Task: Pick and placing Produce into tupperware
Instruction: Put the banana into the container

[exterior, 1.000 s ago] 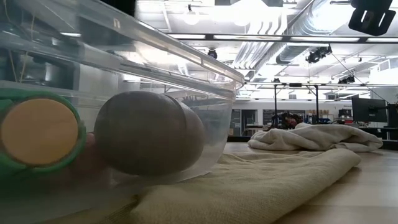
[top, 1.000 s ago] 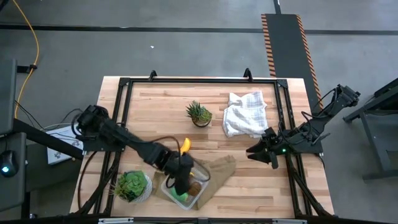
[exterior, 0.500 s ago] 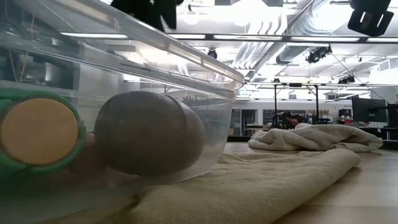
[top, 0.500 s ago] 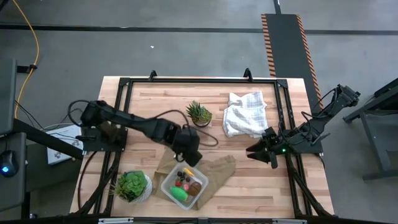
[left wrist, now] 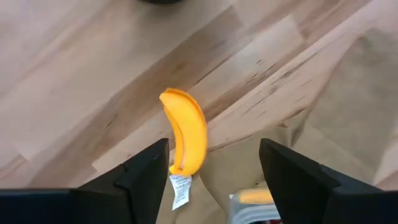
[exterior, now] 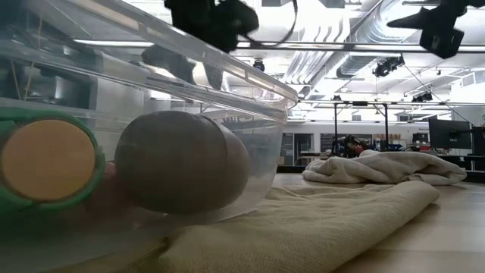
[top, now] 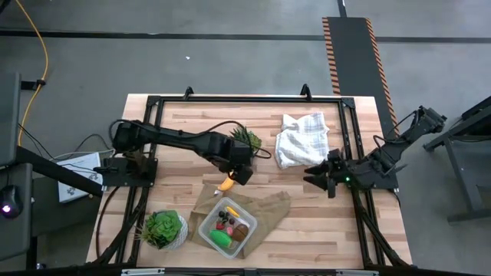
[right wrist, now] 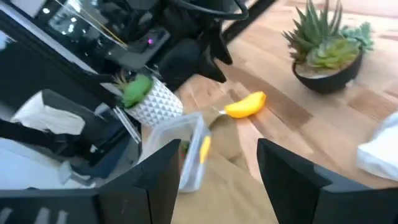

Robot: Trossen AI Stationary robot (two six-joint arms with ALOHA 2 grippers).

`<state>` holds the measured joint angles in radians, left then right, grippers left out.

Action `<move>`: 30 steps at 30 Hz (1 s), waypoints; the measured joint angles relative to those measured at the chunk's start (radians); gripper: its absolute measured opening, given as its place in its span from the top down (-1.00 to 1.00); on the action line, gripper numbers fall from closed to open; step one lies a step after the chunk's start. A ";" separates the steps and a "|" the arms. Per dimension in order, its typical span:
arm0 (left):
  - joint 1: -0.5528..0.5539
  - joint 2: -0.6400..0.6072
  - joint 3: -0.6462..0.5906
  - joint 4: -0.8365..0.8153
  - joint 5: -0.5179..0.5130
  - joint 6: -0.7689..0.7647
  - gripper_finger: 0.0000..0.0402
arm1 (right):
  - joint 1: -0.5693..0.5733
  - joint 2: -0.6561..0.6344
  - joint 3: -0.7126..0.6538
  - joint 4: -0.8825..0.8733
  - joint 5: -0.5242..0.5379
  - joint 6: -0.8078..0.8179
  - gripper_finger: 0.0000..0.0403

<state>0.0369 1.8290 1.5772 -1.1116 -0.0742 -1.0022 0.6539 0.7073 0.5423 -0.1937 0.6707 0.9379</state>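
A yellow banana lies on the wooden table, its near end on the edge of the brown cloth. My left gripper hangs over it, pointing down and open, one finger on either side and well above, touching nothing. In the high view the left gripper stands just beyond the banana. The clear tupperware sits on the cloth and holds a green oval, a brown kiwi and small red pieces. My right gripper waits open by the table's right rail.
A spiky potted plant stands just beyond my left gripper. A white cloth lies at the far right, and a leafy plant in a white pot stands at the near left. A black frame borders the table.
My left gripper has swung from over the tupperware toward the table's far edge and risen a little, and now stands over the banana. Its wrist has rolled on the way. The tupperware and its contents have stayed in place.
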 joint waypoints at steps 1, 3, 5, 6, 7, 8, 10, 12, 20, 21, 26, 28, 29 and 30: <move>0.006 0.012 0.000 -0.004 0.010 0.005 -0.21 | -0.017 -0.009 0.000 -0.021 -0.018 0.000 0.00; 0.014 0.038 0.000 -0.007 0.031 0.007 -0.25 | -0.053 -0.036 0.000 -0.073 -0.083 -0.004 0.00; 0.022 0.058 0.000 -0.024 0.044 0.004 -0.27 | -0.089 -0.069 0.000 -0.082 -0.178 -0.043 0.00; 0.022 0.065 0.000 -0.023 0.051 0.002 -0.27 | -0.109 -0.088 0.000 -0.089 -0.230 -0.070 0.00; 0.022 0.071 0.000 -0.020 0.059 0.000 -0.27 | -0.128 -0.108 0.000 -0.106 -0.283 -0.091 0.00; 0.022 0.076 0.000 -0.022 0.070 -0.007 -0.26 | -0.147 -0.128 0.000 -0.122 -0.330 -0.107 0.00; 0.022 0.087 0.000 -0.022 0.084 -0.029 -0.25 | -0.186 -0.170 0.000 -0.164 -0.397 -0.127 0.00; 0.020 0.090 0.000 -0.025 0.085 -0.052 -0.23 | -0.217 -0.217 0.000 -0.215 -0.457 -0.136 0.00; 0.022 0.089 0.000 -0.026 0.063 -0.080 -0.21 | -0.274 -0.389 0.000 -0.358 -0.563 -0.181 0.00; 0.022 0.089 0.000 -0.027 0.061 -0.080 -0.23 | -0.277 -0.406 0.000 -0.373 -0.565 -0.185 0.00; 0.022 0.107 -0.027 -0.031 0.064 -0.106 -0.34 | -0.283 -0.469 0.000 -0.447 -0.567 -0.187 0.00; 0.020 0.109 -0.055 -0.001 0.078 -0.115 -0.38 | -0.283 -0.486 0.000 -0.463 -0.567 -0.187 0.00; 0.020 0.115 -0.070 0.010 0.082 -0.126 -0.39 | -0.283 -0.494 0.000 -0.471 -0.567 -0.187 0.00; 0.020 0.122 -0.085 0.005 0.087 -0.132 -0.41 | -0.283 -0.500 0.000 -0.477 -0.567 -0.187 0.00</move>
<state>0.0566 1.9512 1.4920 -1.1069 0.0126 -1.1342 0.3706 0.2072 0.5423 -0.6704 0.1040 0.7506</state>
